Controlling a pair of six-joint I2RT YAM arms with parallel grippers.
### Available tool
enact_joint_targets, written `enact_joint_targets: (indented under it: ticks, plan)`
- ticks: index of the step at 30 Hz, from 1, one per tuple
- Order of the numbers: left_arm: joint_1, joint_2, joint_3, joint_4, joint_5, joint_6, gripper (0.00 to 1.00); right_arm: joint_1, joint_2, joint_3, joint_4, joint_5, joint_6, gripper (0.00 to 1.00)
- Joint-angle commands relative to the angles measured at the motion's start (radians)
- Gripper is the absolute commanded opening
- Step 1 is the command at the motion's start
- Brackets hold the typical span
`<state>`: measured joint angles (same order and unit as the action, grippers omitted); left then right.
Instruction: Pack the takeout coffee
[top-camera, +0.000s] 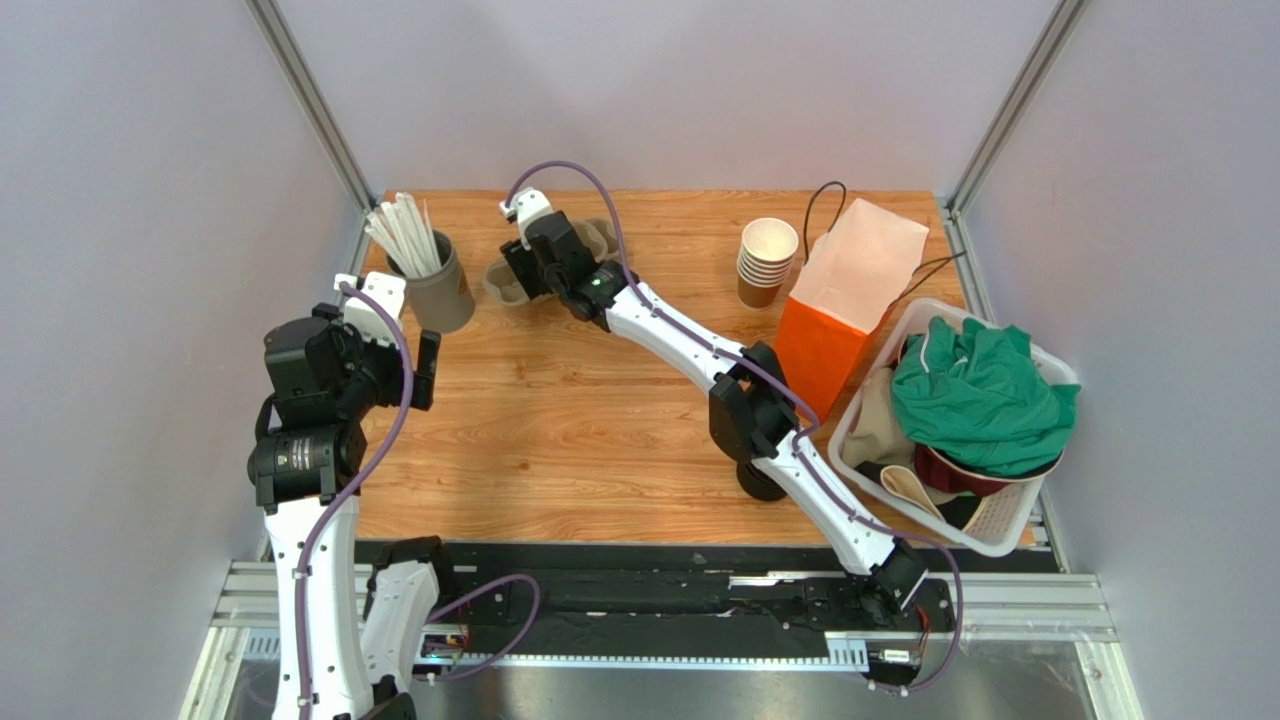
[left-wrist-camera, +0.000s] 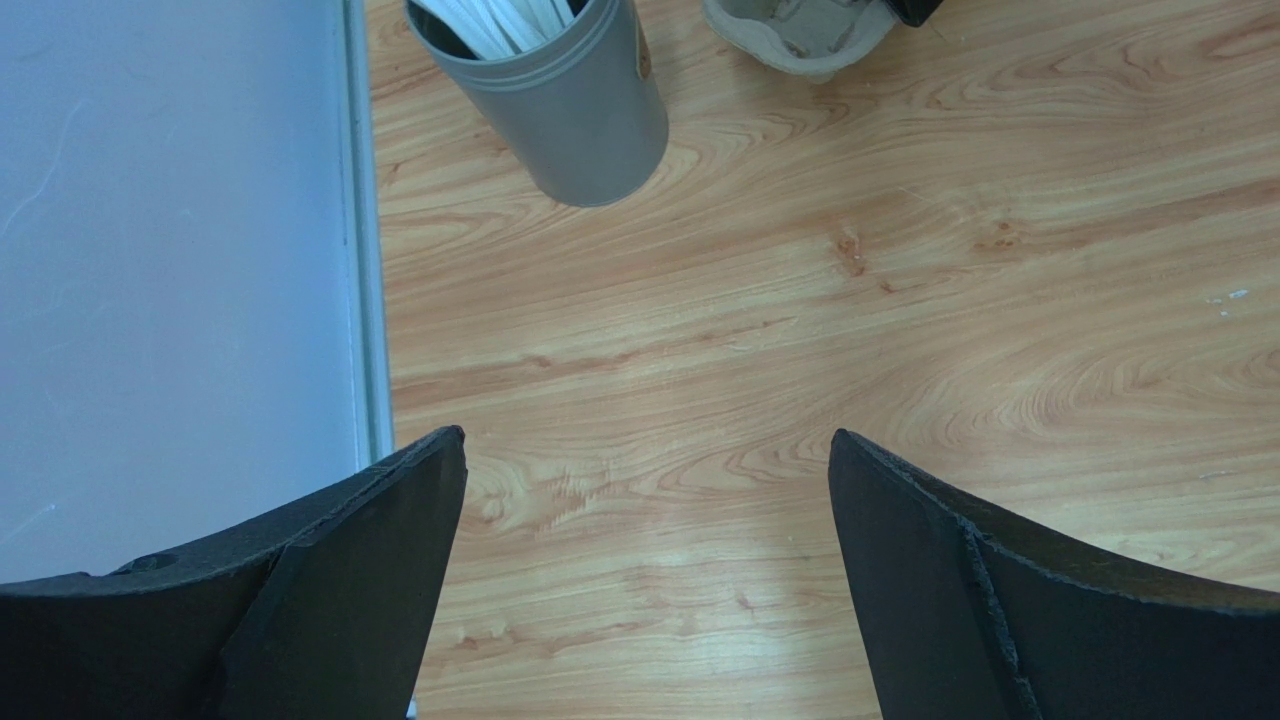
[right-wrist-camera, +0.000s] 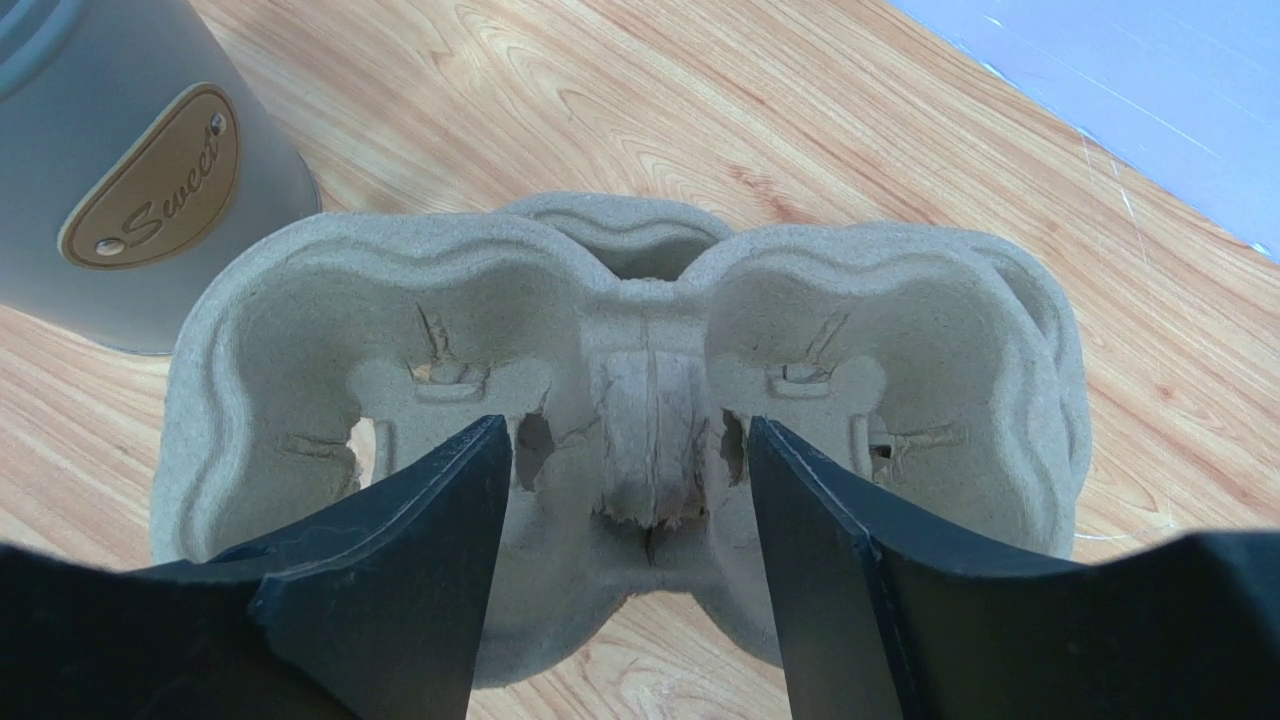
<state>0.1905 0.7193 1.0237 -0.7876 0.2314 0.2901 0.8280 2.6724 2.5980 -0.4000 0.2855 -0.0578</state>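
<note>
The lidded takeout coffee does not show plainly in any view. A dark round thing lies mostly hidden under my right arm; I cannot tell what it is. A grey moulded-pulp cup carrier with two empty wells sits at the back left of the table. My right gripper is open, with its jaws on either side of the carrier's middle ridge and apart from it; it also shows in the top view. My left gripper is open and empty above bare wood near the left wall.
A grey holder of white sticks stands left of the carrier. A stack of lidless brown cups and an orange-and-white paper bag stand at the back right. A white basket holding green cloth sits at the right edge.
</note>
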Motion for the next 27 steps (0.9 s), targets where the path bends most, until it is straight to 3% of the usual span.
enact_joint_targets:
  ticks: [1,18,27]
  plan:
    - [0.007,-0.001,0.003,0.03,0.013,-0.009,0.99,-0.009,-0.023,-0.012,0.029,-0.003,-0.016,0.63]
    - [0.009,0.012,0.006,0.03,0.011,-0.008,0.99,-0.013,0.02,-0.016,0.043,-0.028,-0.023,0.55]
    - [0.009,0.016,0.007,0.03,0.013,-0.009,0.99,-0.015,0.026,-0.029,0.033,-0.032,-0.02,0.42]
